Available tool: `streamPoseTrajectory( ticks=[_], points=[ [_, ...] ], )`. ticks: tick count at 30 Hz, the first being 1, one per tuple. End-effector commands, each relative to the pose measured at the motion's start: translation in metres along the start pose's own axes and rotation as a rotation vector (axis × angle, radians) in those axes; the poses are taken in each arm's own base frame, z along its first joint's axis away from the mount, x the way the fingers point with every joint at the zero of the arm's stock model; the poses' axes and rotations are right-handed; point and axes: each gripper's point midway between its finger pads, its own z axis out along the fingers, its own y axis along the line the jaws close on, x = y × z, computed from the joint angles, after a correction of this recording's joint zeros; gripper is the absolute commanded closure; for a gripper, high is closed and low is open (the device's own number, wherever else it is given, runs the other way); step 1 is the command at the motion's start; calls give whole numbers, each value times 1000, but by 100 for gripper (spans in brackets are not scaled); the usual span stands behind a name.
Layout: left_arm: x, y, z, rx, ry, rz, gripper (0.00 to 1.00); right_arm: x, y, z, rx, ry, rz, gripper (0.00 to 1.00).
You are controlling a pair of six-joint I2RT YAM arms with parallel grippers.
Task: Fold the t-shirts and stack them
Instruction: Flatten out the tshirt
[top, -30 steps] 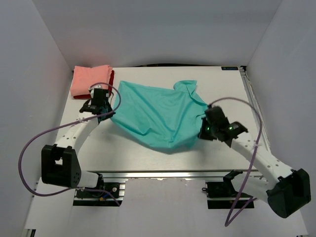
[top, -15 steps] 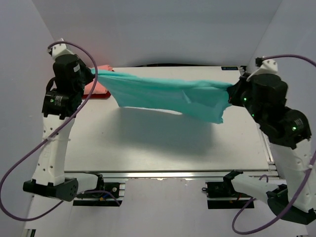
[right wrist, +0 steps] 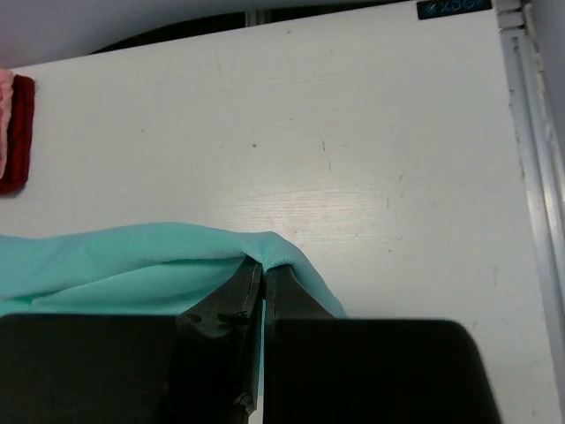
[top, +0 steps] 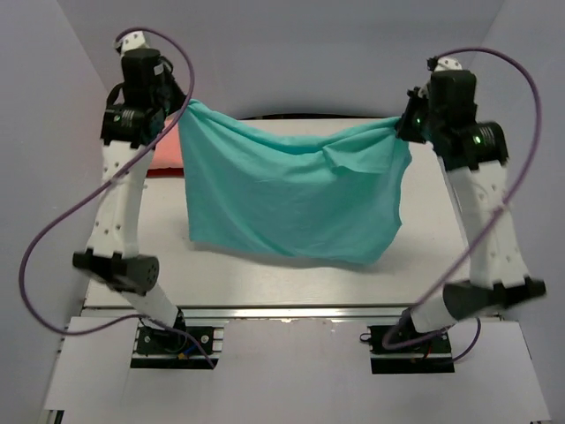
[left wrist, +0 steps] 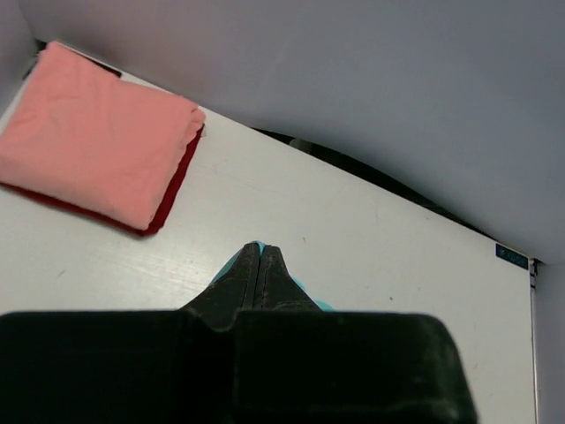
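The teal t-shirt [top: 291, 199] hangs spread in the air between both raised arms, its lower hem near the table. My left gripper [top: 181, 108] is shut on its upper left corner; a sliver of teal cloth [left wrist: 231, 262] shows beside its fingers. My right gripper [top: 404, 126] is shut on the upper right corner, where teal cloth [right wrist: 132, 261] bunches over the fingertips. A folded salmon-pink t-shirt [left wrist: 88, 141] lies on a folded dark red t-shirt [left wrist: 177, 190] at the table's far left corner.
The white table [top: 265, 274] has a metal rail [right wrist: 530, 159] along its right edge. Grey walls enclose the back and both sides. Purple cables loop from both arms.
Both arms have risen and moved apart from low over the table. The teal t-shirt went from lying crumpled to hanging spread out between the grippers.
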Motion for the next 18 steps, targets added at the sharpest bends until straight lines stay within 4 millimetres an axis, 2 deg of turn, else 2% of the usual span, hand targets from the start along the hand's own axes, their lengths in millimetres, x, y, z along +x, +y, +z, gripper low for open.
streamPoseTrajectory(
  ticks=[1, 2, 3, 4, 5, 7, 8, 9, 10, 11, 12, 13, 14, 15, 16, 17, 18],
  points=[
    [-2, -14, 33, 47, 32, -1, 100, -22, 19, 55, -177, 27, 25, 100],
    [10, -15, 61, 64, 78, -16, 100, -29, 18, 62, -191, 29, 35, 100],
    [8, -19, 71, 91, 86, -36, 100, -23, 15, 85, -194, 86, 52, 100],
    [-11, -28, 71, 137, 52, -63, 100, -34, 16, 87, -205, 75, 65, 100],
    [-7, -29, 86, 169, 81, -98, 100, -76, 23, 63, -237, -44, 61, 100],
    [-25, -39, 80, 244, 42, -129, 100, -100, 28, 47, -300, -108, 92, 100],
    [-47, -40, 58, 268, -13, -145, 100, -95, 25, 48, -310, -95, 110, 100],
    [-63, -44, 45, 296, -66, -149, 100, -112, 24, 19, -345, -179, 105, 100],
    [-65, -41, 37, 295, -74, -151, 100, -109, 21, 14, -348, -182, 108, 100],
    [-74, -36, 25, 293, -104, -146, 100, -97, 15, 19, -337, -149, 112, 100],
    [-87, -34, 1, 300, -143, -140, 100, -96, 11, 10, -336, -153, 106, 100],
    [-86, -30, -6, 288, -142, -136, 100, -88, 10, 9, -333, -123, 106, 100],
    [-71, -23, -1, 263, -103, -121, 100, -81, 9, 11, -333, -104, 103, 100],
    [-65, -22, -13, 270, -84, -115, 100, -60, 5, 16, -323, -52, 110, 100],
    [-55, -17, -13, 259, -59, -111, 100, -54, 3, 18, -316, -49, 108, 100],
    [-17, -1, 3, 211, 30, -98, 100, -44, 1, 22, -312, -30, 114, 100],
    [-13, 3, -9, 215, 20, -96, 100, -17, -5, 30, -289, 30, 126, 100]
  ],
)
